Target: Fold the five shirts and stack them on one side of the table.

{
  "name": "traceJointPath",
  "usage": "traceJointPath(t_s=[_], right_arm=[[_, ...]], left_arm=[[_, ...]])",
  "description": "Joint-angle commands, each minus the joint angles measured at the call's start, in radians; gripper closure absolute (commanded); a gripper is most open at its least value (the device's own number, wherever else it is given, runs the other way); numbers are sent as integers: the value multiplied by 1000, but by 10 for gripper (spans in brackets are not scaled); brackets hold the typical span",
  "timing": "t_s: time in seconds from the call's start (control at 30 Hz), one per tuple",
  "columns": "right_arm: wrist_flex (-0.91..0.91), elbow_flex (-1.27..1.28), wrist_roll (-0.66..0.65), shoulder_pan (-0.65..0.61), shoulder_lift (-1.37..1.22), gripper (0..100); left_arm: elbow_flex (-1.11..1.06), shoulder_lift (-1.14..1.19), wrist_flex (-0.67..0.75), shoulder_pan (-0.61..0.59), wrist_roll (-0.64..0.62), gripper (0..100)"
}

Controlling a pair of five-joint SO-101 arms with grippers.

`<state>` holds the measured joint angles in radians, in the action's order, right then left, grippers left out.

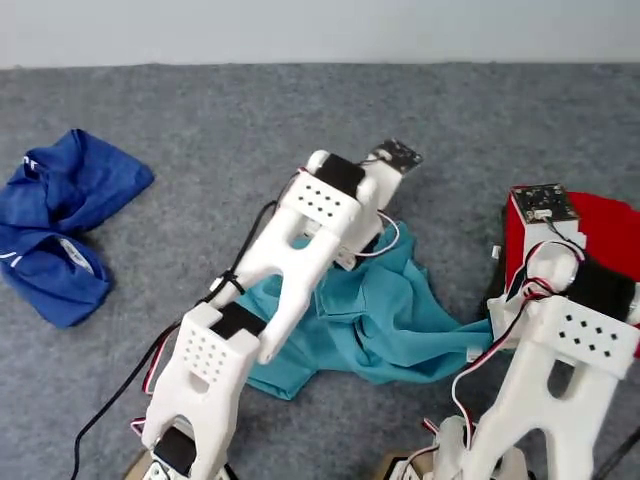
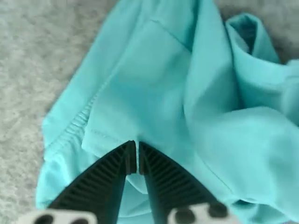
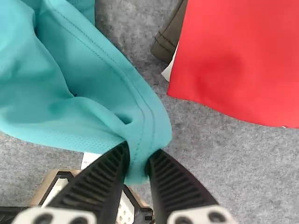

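Note:
A teal shirt (image 1: 395, 310) lies crumpled in the middle of the grey table. My left gripper (image 2: 137, 148) is low over its far part, fingers shut on a fold of the teal shirt (image 2: 154, 84). At the shirt's right end, my right gripper (image 3: 138, 164) is shut on a hemmed edge of the teal shirt (image 3: 70, 93). A red shirt (image 1: 605, 225) lies folded at the right edge, seen close in the right wrist view as the red shirt (image 3: 238, 56) on top of a dark olive garment (image 3: 168, 39). A blue shirt (image 1: 60, 230) sits bunched at the far left.
Grey carpet-like table surface (image 1: 200, 130) stretches bare behind and between the shirts. A wall runs along the far edge. Black and red cables (image 1: 120, 400) trail from the left arm near the front edge.

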<state>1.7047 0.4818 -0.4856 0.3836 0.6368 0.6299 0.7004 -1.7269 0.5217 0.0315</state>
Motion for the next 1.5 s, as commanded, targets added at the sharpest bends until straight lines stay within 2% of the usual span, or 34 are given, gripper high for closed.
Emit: traceJointPath(t_s=[0.0, 0.17, 0.4, 0.8, 1.13, 1.2, 1.27, 1.47], right_arm=[[-13, -5, -5, 5, 21, 988], [-24, -5, -3, 2, 21, 988], [-27, -3, -3, 2, 21, 988], [-27, -3, -3, 2, 21, 988], [-28, -3, -3, 2, 21, 988], [-28, -3, -3, 2, 21, 988], [-30, -3, -3, 2, 21, 988], [-35, 0, -2, 2, 21, 988]], left_arm=[[-8, -60, 44, -40, 6, 952], [-10, -58, 68, -127, 14, 873], [53, 91, 80, -135, 46, 874], [401, 299, -6, -141, 48, 874], [423, 416, -9, -138, 75, 874], [423, 417, -8, -137, 75, 912], [424, 416, -6, -137, 77, 993], [440, 379, -28, -138, 72, 987]])
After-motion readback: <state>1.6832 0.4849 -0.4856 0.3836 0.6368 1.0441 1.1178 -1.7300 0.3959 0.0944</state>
